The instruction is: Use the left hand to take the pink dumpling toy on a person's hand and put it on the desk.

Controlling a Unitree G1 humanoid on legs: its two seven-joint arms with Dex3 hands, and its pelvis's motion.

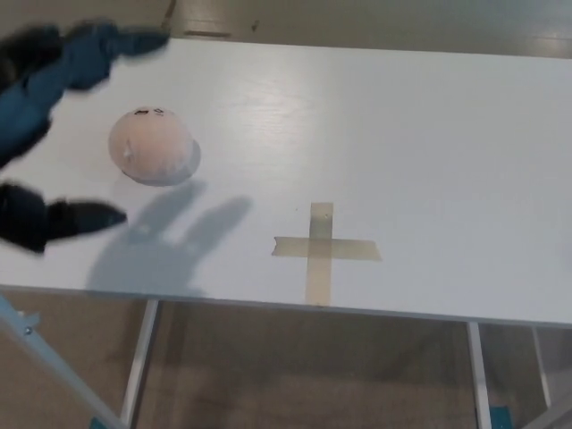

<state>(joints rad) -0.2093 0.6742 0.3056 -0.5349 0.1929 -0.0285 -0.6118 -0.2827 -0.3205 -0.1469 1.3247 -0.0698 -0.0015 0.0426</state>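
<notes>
The pink dumpling toy (151,146) lies by itself on the white desk (402,134), near the left side, with small dark marks on top. My left hand (49,125) is blurred at the picture's left edge, raised above the desk. Its fingers (107,42) are spread wide, with the thumb (76,217) low and apart from the toy. The hand holds nothing. Its shadow falls on the desk just below the toy. My right hand does not show. No person's hand shows.
A cross of tan tape (320,249) is stuck near the desk's front middle. The desk's front edge runs along the bottom, with metal legs (141,362) and the floor beneath.
</notes>
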